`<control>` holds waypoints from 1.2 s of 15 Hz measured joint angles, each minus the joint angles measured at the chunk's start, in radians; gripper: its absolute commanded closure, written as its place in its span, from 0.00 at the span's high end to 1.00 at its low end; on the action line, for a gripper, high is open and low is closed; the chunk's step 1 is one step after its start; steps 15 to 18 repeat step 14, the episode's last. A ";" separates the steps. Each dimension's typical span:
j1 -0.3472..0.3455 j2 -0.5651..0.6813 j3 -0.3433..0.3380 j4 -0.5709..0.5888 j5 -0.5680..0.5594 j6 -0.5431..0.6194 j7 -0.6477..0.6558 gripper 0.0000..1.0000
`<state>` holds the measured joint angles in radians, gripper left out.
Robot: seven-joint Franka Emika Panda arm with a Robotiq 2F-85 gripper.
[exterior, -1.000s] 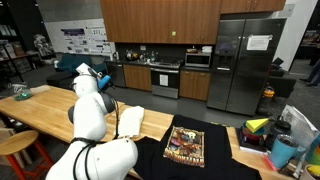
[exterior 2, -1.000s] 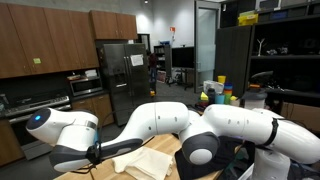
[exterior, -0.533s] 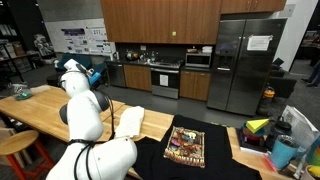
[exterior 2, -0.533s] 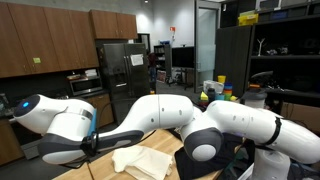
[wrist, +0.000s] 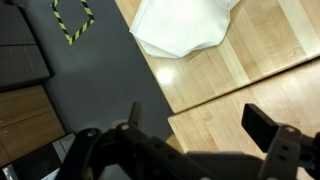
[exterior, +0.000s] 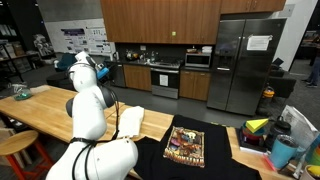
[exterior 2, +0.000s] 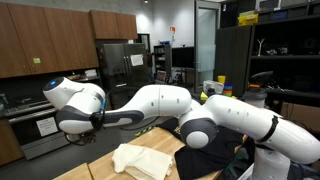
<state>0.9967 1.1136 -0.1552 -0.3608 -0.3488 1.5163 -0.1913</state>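
Jaws fully open, holding nothing, hanging well above the desk (wrist: 262, 68). Nearest thing is the white cloth (wrist: 185, 25), top centre of the wrist view, lying on the wood just beside the black T-shirt (wrist: 90, 75). Probably folded, but its top edge is cropped. A clean grab would need centring over it, a straight drop, then pinching a raised fold.

The cloth (wrist: 185, 25) is soft, matt white fabric lying on a smooth, pale wood table (wrist: 265, 55). Above the cloth, the arm's (exterior: 90, 108) shell is glossy white plastic.
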 measured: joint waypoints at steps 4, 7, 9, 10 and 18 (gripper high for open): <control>-0.061 -0.005 0.028 0.000 0.033 0.001 -0.018 1.00; -0.100 -0.006 0.051 0.000 0.057 0.004 -0.032 1.00; -0.125 -0.006 0.067 0.000 0.073 0.009 -0.039 1.00; -0.135 -0.006 0.075 0.000 0.078 0.010 -0.041 1.00; -0.165 -0.006 0.097 0.000 0.086 0.016 -0.052 1.00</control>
